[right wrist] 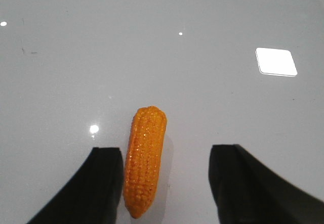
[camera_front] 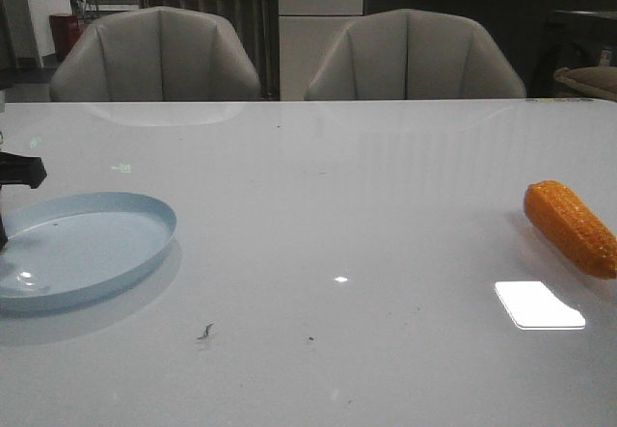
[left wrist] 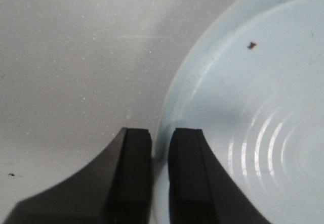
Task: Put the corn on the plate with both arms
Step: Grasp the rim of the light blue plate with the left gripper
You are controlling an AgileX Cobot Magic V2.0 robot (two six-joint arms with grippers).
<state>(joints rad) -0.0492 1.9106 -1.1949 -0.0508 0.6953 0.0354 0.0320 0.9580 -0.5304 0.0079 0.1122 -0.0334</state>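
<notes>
One orange corn [camera_front: 571,226] at the far right of the front view, lying flat on the white table [camera_front: 337,215]. Bumpy all over with tiny kernels, shiny like plastic, fat at one end and thinner at the other. Tilted, with one end up and left, the other end down by the right edge of the frame.

Well apart from it, at the lower left of the front view: a round pale blue plate [camera_front: 145,217], smooth and shallow, with a low rim and nothing on it. Just a dark bit of the left arm poking in at the left edge there.

Seen from the left wrist: left gripper [left wrist: 161,158] at the bottom middle, fingers nearly pressed together, closing on the rim of the plate in the thin gap.

Seen from the right wrist: right gripper [right wrist: 164,183] spread wide at the bottom of the frame, hanging over the corn. Corn well below the two fingers, clear of both.
</notes>
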